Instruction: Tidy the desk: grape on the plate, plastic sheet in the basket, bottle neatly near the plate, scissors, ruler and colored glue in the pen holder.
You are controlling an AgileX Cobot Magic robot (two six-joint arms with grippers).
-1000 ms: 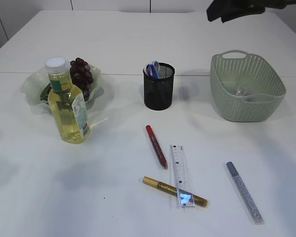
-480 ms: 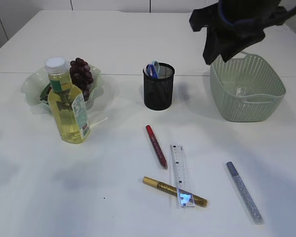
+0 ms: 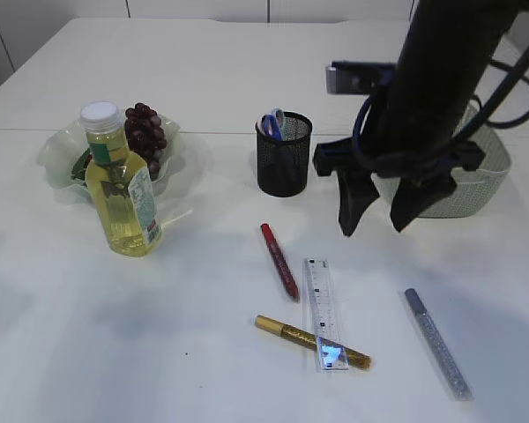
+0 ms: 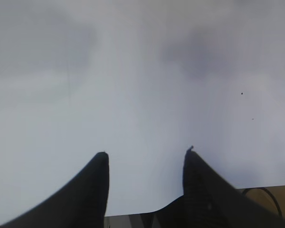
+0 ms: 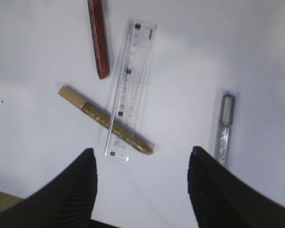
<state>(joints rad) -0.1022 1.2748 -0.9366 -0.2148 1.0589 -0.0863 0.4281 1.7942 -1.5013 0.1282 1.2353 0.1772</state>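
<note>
Right claw (image 5: 140,164) spread above ruler (image 5: 130,88).

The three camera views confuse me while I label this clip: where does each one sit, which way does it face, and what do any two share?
Exterior view: in front of the table, raised, slanting down at the pen holder, basket and ruler; the right gripper hangs open.
Left wrist view: on the left arm, looking down at bare table; the left gripper is open.
Right wrist view: on the right arm, facing down past its open fingers.
Shared by exterior and right wrist views: ruler, red glue pen, gold glue pen, silver glue pen.
</note>
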